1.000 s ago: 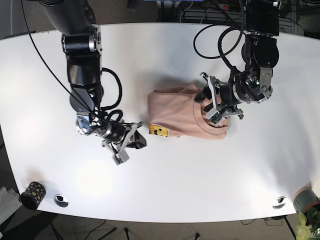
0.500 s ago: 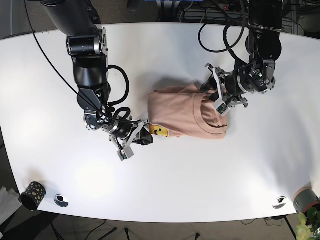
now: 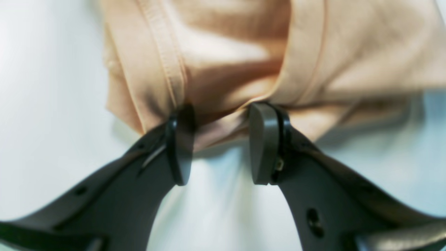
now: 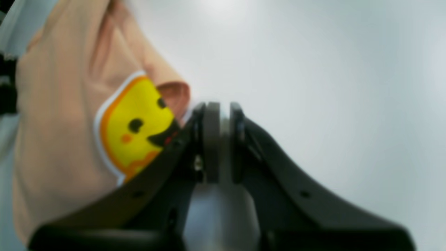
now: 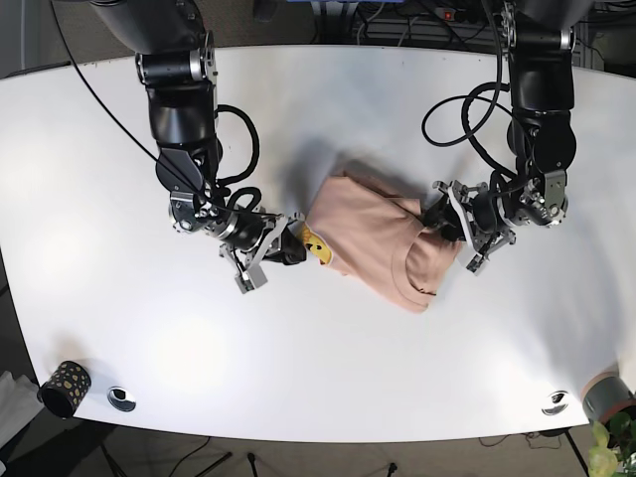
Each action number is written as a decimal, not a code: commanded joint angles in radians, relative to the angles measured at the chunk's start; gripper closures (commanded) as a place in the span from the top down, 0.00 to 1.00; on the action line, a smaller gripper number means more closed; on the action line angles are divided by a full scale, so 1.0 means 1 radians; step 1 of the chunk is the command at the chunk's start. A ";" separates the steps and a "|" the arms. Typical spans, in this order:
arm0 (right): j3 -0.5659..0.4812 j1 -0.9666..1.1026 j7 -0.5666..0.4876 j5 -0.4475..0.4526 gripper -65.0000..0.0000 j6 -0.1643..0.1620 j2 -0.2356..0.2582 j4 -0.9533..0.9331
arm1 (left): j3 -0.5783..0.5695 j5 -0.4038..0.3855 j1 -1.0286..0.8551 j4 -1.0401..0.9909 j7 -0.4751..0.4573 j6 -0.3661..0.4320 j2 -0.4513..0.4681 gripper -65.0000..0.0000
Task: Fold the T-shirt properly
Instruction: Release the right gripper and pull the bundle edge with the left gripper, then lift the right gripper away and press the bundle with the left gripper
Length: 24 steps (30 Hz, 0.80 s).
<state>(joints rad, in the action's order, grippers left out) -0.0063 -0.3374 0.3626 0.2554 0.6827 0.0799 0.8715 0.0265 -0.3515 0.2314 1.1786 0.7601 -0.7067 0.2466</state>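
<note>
The folded peach T-shirt (image 5: 378, 234) lies askew at the middle of the white table (image 5: 328, 99), its collar end toward the front right. Its yellow smiley print (image 5: 316, 244) faces the arm on the base view's left. My left gripper (image 5: 449, 221) sits at the shirt's right edge. In the left wrist view its fingertips (image 3: 263, 139) pinch a thick bunch of the T-shirt's (image 3: 237, 52) edge, so my left gripper (image 3: 221, 111) is shut on cloth. My right gripper (image 4: 217, 104) is shut beside the smiley print (image 4: 134, 125), and no cloth shows between its pads. The base view places that right gripper (image 5: 288, 246) at the shirt's left edge.
A black cup with yellow dots (image 5: 65, 388) and a small round cap (image 5: 121, 398) sit at the front left corner. Another round cap (image 5: 555, 402) and a grey roll (image 5: 606, 396) are at the front right. Black cables (image 5: 467, 109) loop off both arms.
The shirt has turned clockwise, its collar end swinging toward the front. The left gripper moved down and right along the shirt's edge. The right gripper came down to the smiley corner.
</note>
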 commanded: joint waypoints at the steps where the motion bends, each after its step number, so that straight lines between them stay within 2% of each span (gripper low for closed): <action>1: 0.001 0.021 0.048 0.005 0.07 0.015 -0.001 0.110 | 0.002 0.013 0.035 -0.021 -0.007 0.009 0.009 0.37; 4: -0.010 0.093 0.106 0.005 0.07 0.015 -0.004 0.240 | 0.002 0.013 0.061 -0.029 -0.026 0.009 0.026 0.37; 11: -0.136 0.229 0.197 0.006 0.07 0.015 -0.015 0.489 | 0.006 0.013 0.062 0.087 -0.023 0.009 0.038 0.37; 17: -0.231 0.318 0.261 0.005 0.07 0.015 -0.055 0.627 | 0.033 0.013 0.035 0.286 0.094 0.009 0.033 0.37; 20: -0.284 0.335 0.275 0.006 0.07 0.015 -0.061 0.648 | 0.028 0.013 0.020 0.357 0.112 0.009 0.027 0.37; 24: -0.315 0.352 0.281 0.014 0.07 0.015 -0.059 0.685 | 0.017 0.013 -0.025 0.438 0.109 0.108 -0.008 0.37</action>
<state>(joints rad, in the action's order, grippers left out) -0.3309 0.0265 0.6666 0.2466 0.6998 0.0208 1.5146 0.0475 -0.3222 0.1959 1.5700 0.8883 -0.6315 0.2546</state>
